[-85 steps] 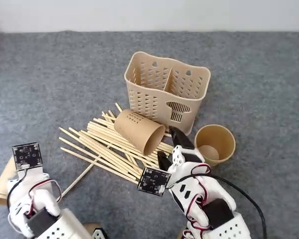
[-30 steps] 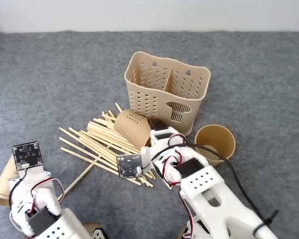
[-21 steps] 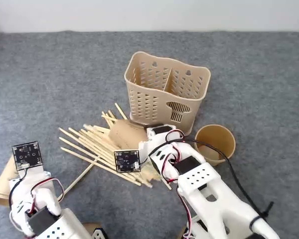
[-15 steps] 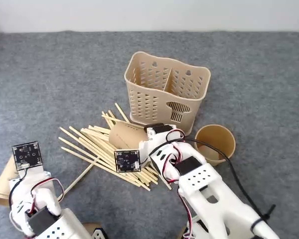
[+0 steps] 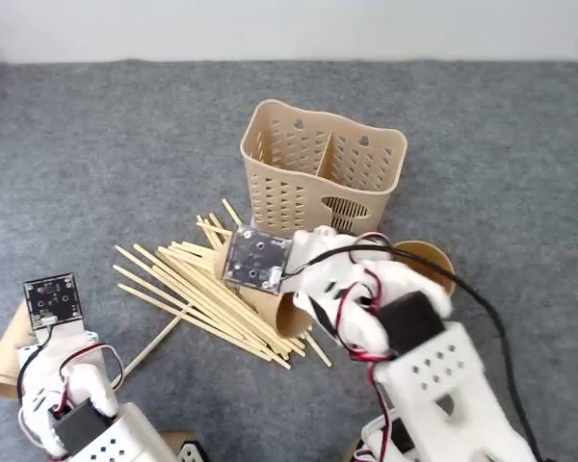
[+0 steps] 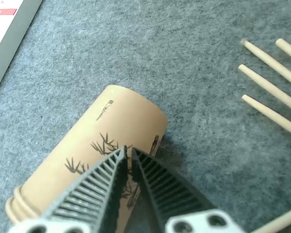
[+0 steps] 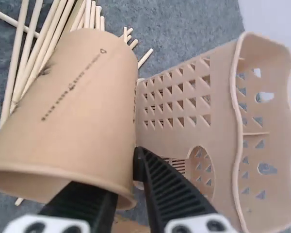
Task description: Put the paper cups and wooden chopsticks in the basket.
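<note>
A paper cup (image 7: 72,121) lies tilted in my right gripper (image 7: 132,167), which is shut on its rim beside the beige slotted basket (image 7: 223,116). From above, that cup (image 5: 281,310) hangs just over the wooden chopsticks (image 5: 188,284), in front of the basket (image 5: 323,173). A second cup (image 5: 433,260) stands upright to the right, partly hidden by the arm. A third cup (image 6: 102,145), printed with bamboo, lies on its side under my left gripper (image 6: 127,151), whose fingers are shut above it. It is at the table's near left edge (image 5: 2,356).
The chopsticks (image 7: 34,43) are spread in a loose pile left of the basket, with one stray stick (image 5: 159,342) lying toward the left arm. Grey carpet runs out on all sides.
My right gripper went in over the cup on the chopsticks, shut on its rim and raised it, turning the wrist. Some chopsticks shifted. The left arm stayed put.
</note>
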Robot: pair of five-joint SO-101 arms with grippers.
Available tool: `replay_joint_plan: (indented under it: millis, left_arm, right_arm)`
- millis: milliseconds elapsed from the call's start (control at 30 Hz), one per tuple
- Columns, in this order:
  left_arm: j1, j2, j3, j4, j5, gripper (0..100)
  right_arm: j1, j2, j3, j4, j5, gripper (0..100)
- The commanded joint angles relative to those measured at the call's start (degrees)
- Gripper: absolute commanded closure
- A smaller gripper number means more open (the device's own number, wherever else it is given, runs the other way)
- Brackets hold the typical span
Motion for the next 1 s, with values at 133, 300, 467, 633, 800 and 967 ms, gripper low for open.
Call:
replay_joint_plan:
  millis: [133, 300, 467, 633, 800, 967]
  left_arm:
    - [0.1, -0.9, -0.2, -0.8, 0.4, 98]
    - [0.1, -0.9, -0.2, -0.8, 0.4, 98]
    - [0.1, -0.9, -0.2, -0.8, 0.4, 98]
    - [0.1, -0.9, -0.2, -0.8, 0.4, 98]
    - [0.1, -0.9, -0.1, -0.8, 0.4, 98]
    - [0.1, -0.9, -0.1, -0.8, 0.4, 98]
  right_arm:
    - [5.3, -1.8, -16.0, 17.4, -6.3, 99.0]
    - [13.1, -1.8, -20.9, 24.4, -6.9, 99.0]
    - [21.8, -1.8, -22.0, 28.6, -6.6, 99.0]
    - [30.6, -1.8, -21.8, 29.5, -6.4, 99.0]
    - [37.2, -1.7, -21.6, 29.5, -3.8, 99.0]
    - [42.3, -1.7, -19.7, 29.5, -2.2, 99.0]
